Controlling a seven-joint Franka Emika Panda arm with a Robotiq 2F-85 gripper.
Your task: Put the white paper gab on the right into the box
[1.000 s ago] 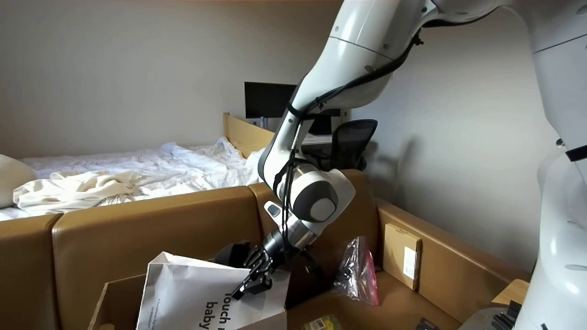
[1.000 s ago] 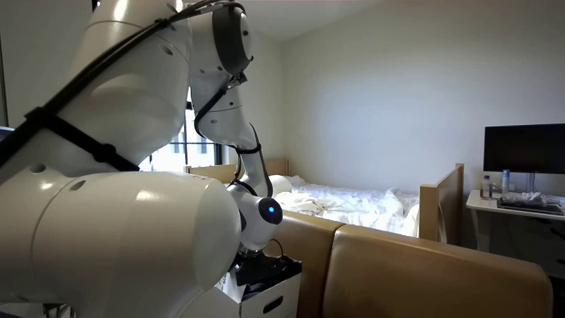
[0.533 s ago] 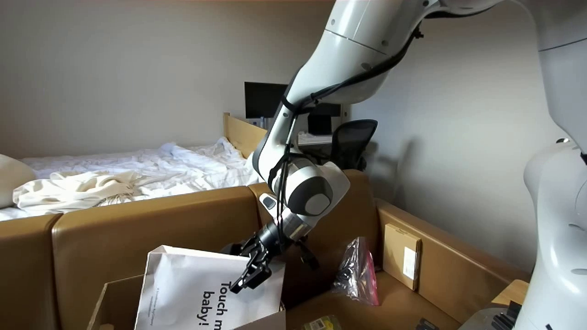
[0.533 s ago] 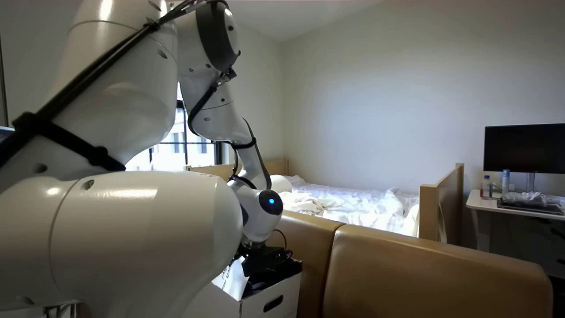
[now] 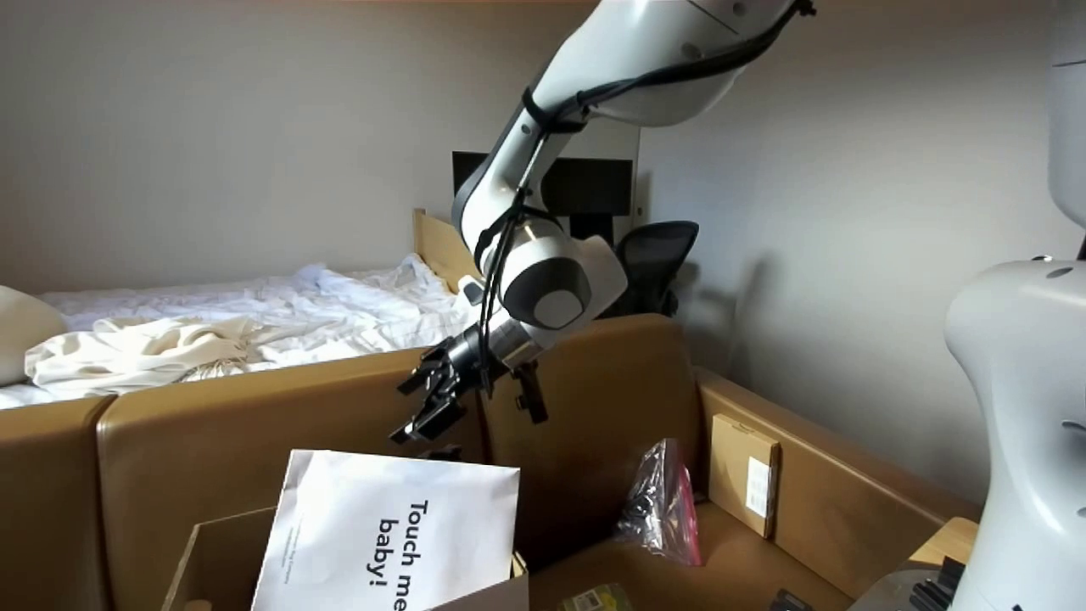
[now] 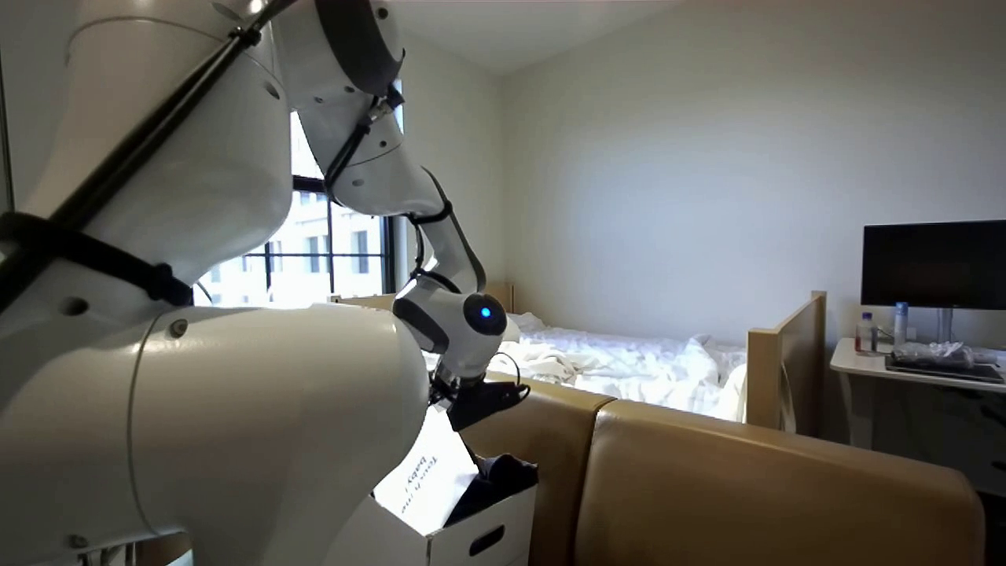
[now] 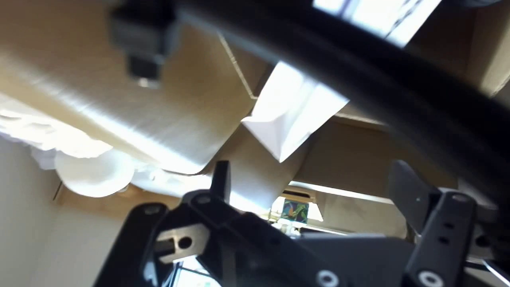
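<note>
Beyond the back of a brown sofa (image 5: pixel 288 416) lies an unmade bed (image 5: pixel 365 310). The jaws of the gripper (image 5: pixel 402 412) stand wide apart, nothing between them, just above the white paper bag (image 5: pixel 356 530) and not touching it. The bag leans tilted in the box (image 6: pixel 511 515), its top end standing well over the rim. Release looks done, so the step is probably a clean retreat: rise away from the bag's top edge before swinging sideways, so no finger snags the paper. Should it need seating deeper, bring the jaws together first and press gently, since paper will likely buckle.
</note>
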